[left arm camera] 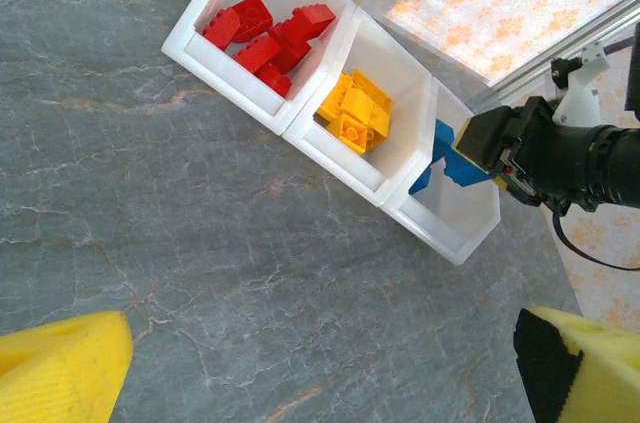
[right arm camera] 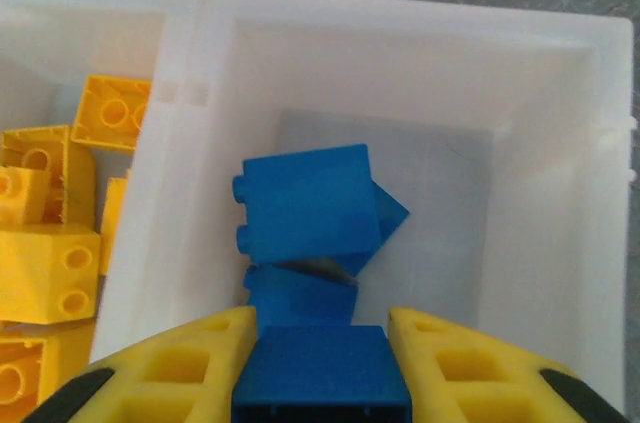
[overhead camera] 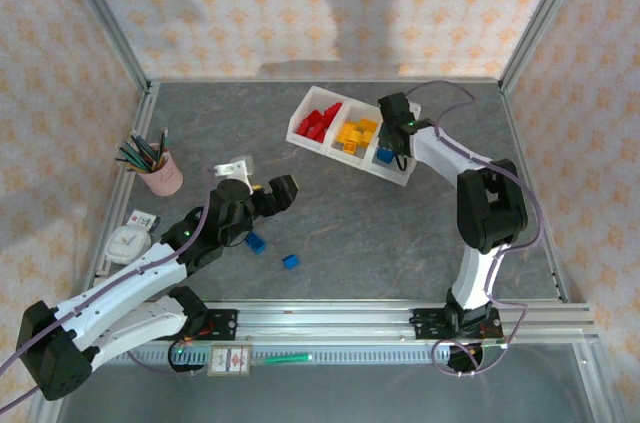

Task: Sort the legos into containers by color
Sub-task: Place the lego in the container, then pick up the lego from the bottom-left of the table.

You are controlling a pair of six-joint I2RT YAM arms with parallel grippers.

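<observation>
Nearest, bottom of wrist frame: right gripper, fingers narrow, clamped on blue brick over end compartment of tray. Beyond it, larger blue brick lies on its side, studs pointing frame-left. Yellow bricks fill the left neighbour compartment.

Overhead: tray's long axis runs upper left to lower right. Left gripper centre-left, fingers wide, empty. Loose blue bricks on table, lower centre.

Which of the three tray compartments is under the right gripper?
The end compartment holding blue legos, beside the yellow compartment; the right gripper grips a blue brick above it.
</observation>
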